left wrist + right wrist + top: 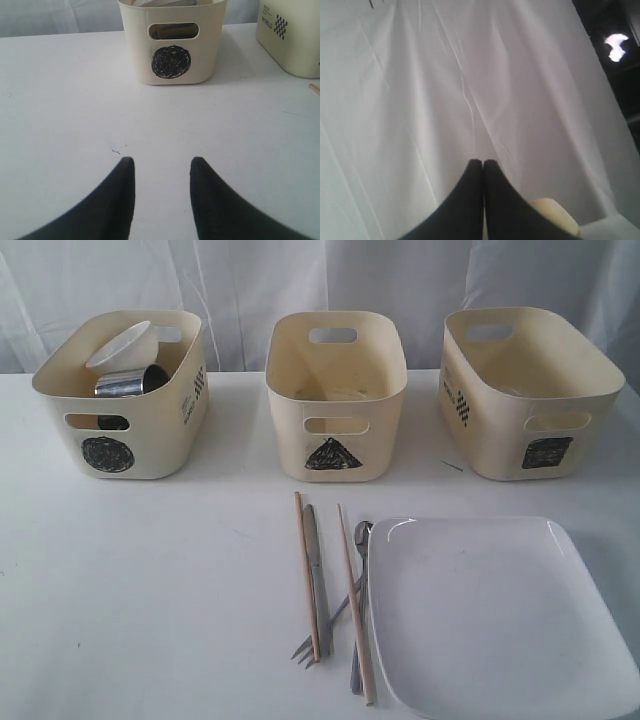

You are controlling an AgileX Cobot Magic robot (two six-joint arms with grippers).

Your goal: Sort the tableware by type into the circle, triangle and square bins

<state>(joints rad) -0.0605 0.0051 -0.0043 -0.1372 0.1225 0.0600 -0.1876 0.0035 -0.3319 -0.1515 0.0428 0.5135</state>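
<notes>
Exterior view: chopsticks [307, 575] lengthwise toward bins [336, 390]

Circle bin [150, 435] left, triangle bin [340, 370] middle, square bin [500, 410] right. Bowl [125, 345], mug [128, 383] in circle bin. Chopsticks [306, 575], knife [313, 540], fork [335, 618], spoon [362, 533] before triangle bin; plate [500, 620] just right.

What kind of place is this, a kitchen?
Probably a robot practice setup, not a kitchen: a plain white table, a white curtain hung behind it, and three marked tubs: the circle bin, triangle bin and square bin.
</notes>
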